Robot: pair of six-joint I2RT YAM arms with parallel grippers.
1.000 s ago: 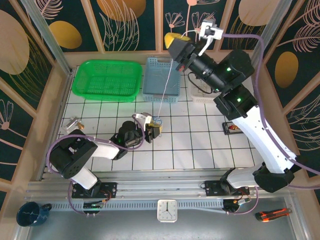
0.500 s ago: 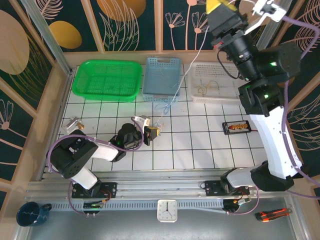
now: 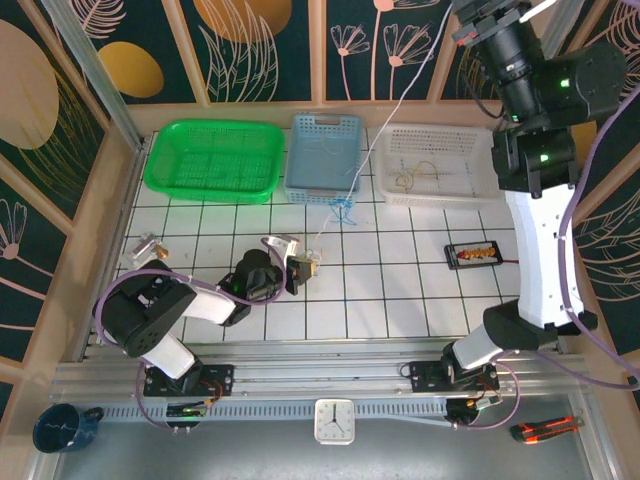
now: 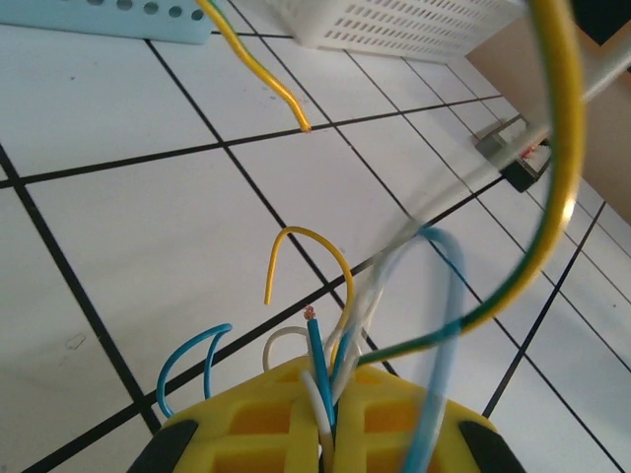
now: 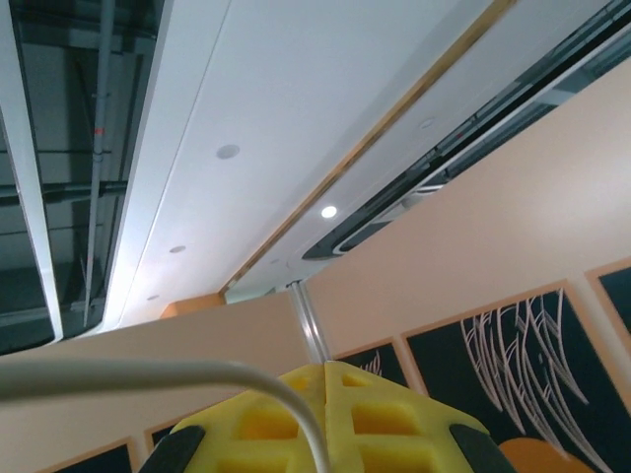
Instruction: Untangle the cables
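The right gripper [image 5: 325,384], clenched on the white cable [image 3: 392,112], has risen higher. The left gripper [image 4: 325,414] now clamps the cable ends [image 4: 317,360], anchoring the pull.

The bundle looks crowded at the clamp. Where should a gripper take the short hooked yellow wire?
Take the yellow wire at its hooked free end, coming from above, probably: there it arches clear of the blue wire and white wire, which crowd it at the shut left gripper.
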